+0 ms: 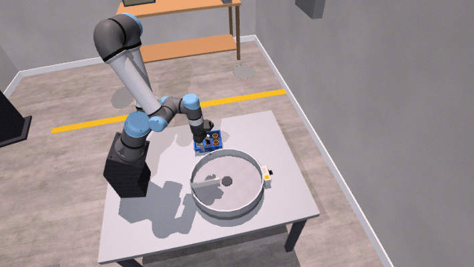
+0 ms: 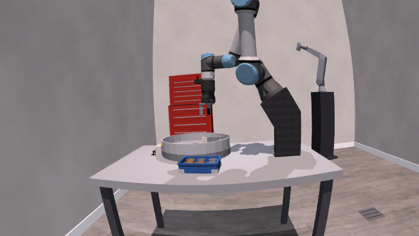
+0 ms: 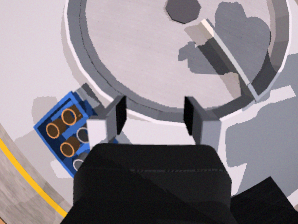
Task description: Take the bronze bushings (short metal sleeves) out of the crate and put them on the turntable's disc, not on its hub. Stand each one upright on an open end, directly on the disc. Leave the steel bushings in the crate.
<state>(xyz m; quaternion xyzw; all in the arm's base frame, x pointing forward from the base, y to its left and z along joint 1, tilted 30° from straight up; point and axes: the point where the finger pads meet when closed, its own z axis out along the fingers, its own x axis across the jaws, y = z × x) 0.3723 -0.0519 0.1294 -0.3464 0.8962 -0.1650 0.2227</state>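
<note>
My gripper (image 1: 205, 141) (image 2: 205, 110) (image 3: 155, 107) is open and empty, pointing down high above the table. In the wrist view it hangs over the turntable's near wall, with the blue crate (image 1: 213, 148) (image 2: 197, 169) (image 3: 54, 110) to its left. Three bronze bushings show upright in the crate: one (image 3: 69, 118), a second (image 3: 53, 131) and a third (image 3: 67, 149). Two steel bushings show there too, one (image 3: 83, 135) and another (image 3: 78, 164), partly hidden by the gripper. No bushing shows on the turntable's disc (image 1: 242, 193) (image 3: 130, 55), which has a dark hub (image 1: 227, 181) (image 3: 183, 9).
A raised round wall (image 1: 230, 213) (image 2: 193, 147) surrounds the disc. A pale straight bar (image 1: 207, 183) (image 3: 231, 60) runs from this wall towards the hub. A small white box (image 1: 266, 177) (image 2: 159, 148) with a yellow patch stands outside the wall, away from the arm's base.
</note>
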